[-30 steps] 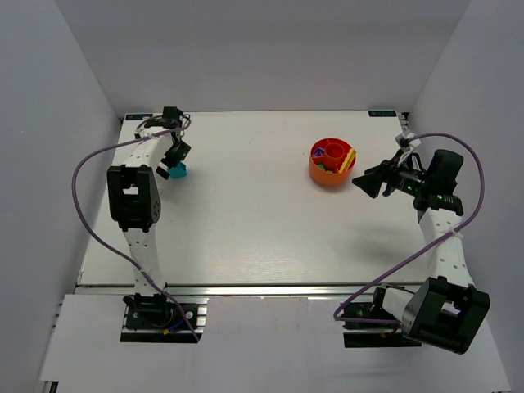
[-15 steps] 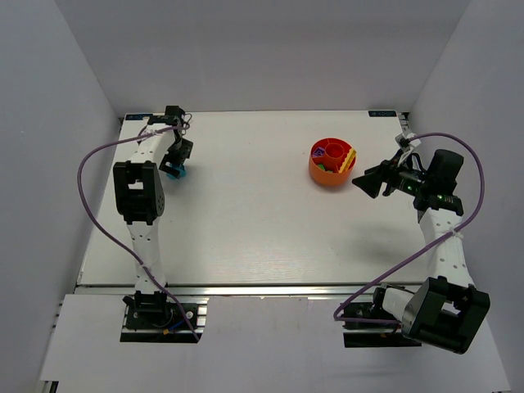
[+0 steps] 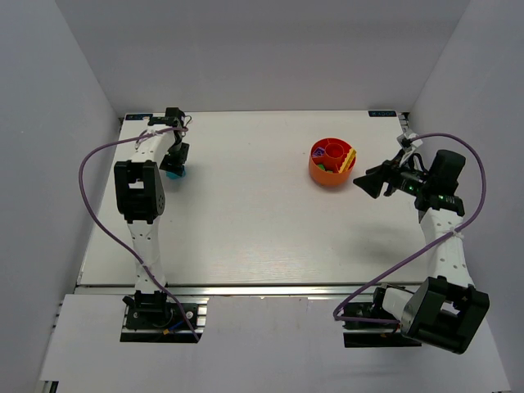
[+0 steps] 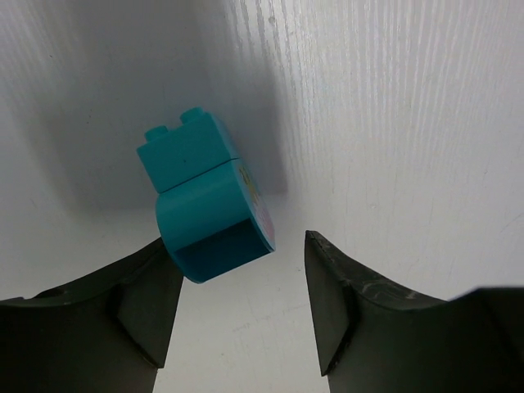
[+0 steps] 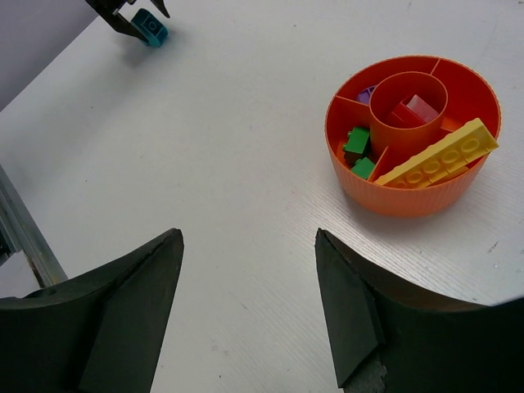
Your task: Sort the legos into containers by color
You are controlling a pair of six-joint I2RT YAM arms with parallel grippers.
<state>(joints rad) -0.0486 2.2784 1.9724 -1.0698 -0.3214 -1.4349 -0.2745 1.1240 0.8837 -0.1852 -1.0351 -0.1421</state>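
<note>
The small teal plastic toy brick (image 4: 209, 201) lies tipped on its side at the far left of the white tabletop (image 3: 246, 213), studs pointing away from my left hand (image 4: 237, 307). That hand hangs right over it with its jaws standing moderately apart, holding nothing. In the left wrist view the brick's long axis runs roughly along the fingers, so the jaws would meet across its short width. It sits off-centre, though. Its near end is hard against the left finger (image 4: 151, 299), touching or not I cannot tell, with a clear gap to the right one. I judge the grasp needs no turn, only a slight shift. The round orange plastic bowl (image 3: 329, 178) with its divided compartments stands well apart at the far right, near my right hand (image 3: 368, 182), which waits wide and empty.
</note>
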